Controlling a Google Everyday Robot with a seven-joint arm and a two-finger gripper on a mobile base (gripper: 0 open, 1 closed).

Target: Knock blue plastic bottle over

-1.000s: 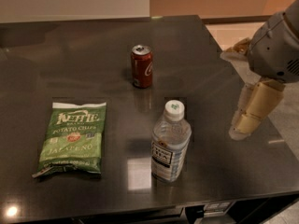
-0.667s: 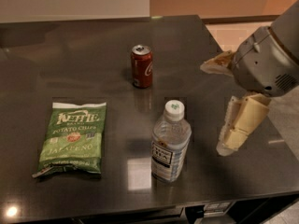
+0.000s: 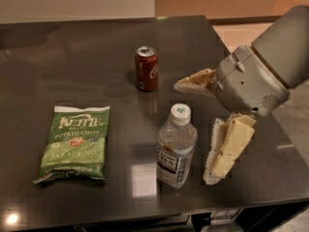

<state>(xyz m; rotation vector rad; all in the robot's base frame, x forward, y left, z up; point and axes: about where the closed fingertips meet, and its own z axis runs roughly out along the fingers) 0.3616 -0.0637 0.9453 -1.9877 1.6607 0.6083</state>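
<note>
The blue plastic bottle [image 3: 175,148] stands upright near the front edge of the dark table [image 3: 87,52]. It is clear with a white cap and a white label with dark text. My gripper [image 3: 200,132] is just to the right of the bottle, a small gap away. It is open: one cream finger [image 3: 195,82] points left behind the bottle's cap, the other finger [image 3: 225,151] hangs down beside the bottle's right side. It holds nothing.
A red soda can [image 3: 146,68] stands behind the bottle, toward the table's middle. A green chip bag [image 3: 75,143] lies flat at the front left. The table's right edge runs just right of my gripper, with floor [image 3: 297,115] beyond.
My gripper has moved left from the table's right side to close beside the bottle. The bottle, can and bag have not moved.
</note>
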